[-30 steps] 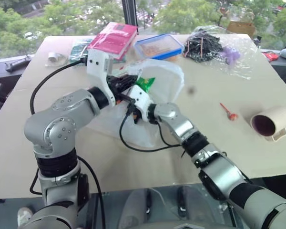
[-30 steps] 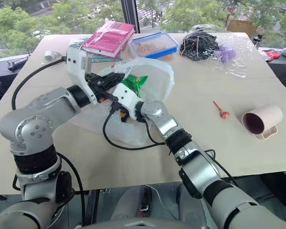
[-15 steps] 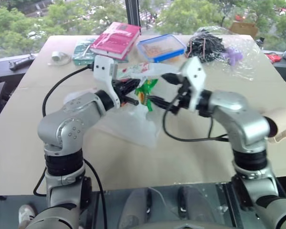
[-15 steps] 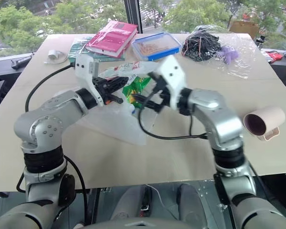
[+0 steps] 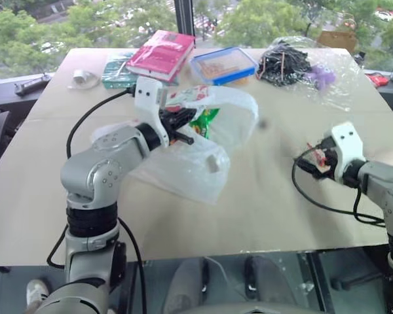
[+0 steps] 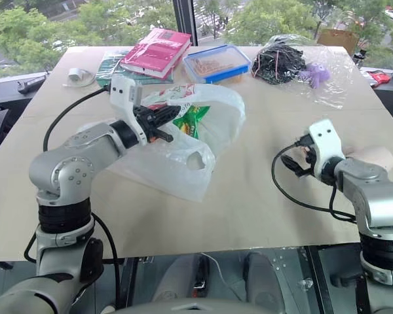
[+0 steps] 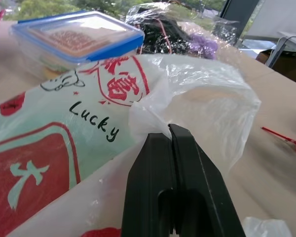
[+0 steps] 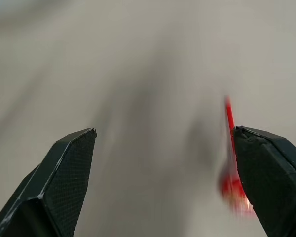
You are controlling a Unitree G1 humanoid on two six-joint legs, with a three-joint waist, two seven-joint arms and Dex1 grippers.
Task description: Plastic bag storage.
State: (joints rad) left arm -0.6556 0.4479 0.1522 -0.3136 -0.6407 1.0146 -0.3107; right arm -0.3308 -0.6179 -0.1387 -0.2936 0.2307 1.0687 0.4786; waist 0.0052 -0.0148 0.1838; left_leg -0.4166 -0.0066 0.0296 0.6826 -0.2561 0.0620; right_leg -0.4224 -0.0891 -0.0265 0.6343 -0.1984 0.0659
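Observation:
The plastic bag (image 5: 206, 160), crinkly translucent white with red print, lies on the table's left half, its mouth lifted off the surface. My left gripper (image 7: 170, 131) is shut on a pinch of the bag's rim and holds it up; the same gripper shows at the bag's mouth (image 6: 162, 124). A green snack packet (image 6: 191, 121) shows through the bag behind the held rim. My right gripper (image 8: 165, 133) is open and empty, well away from the bag, low over the right side of the table (image 5: 268, 196) next to a small red stick-like item (image 8: 230, 148).
At the far edge lie a red book (image 5: 160, 53), a blue-lidded container (image 5: 223, 64) and a clear bag of black cables (image 5: 285, 62). A pale cup (image 6: 373, 156) lies behind my right hand. A small white object (image 5: 82, 78) sits far left.
My right gripper has left the bag's mouth and swung far to the right, ending low over the table by the red item. The left gripper has kept still, holding the rim.

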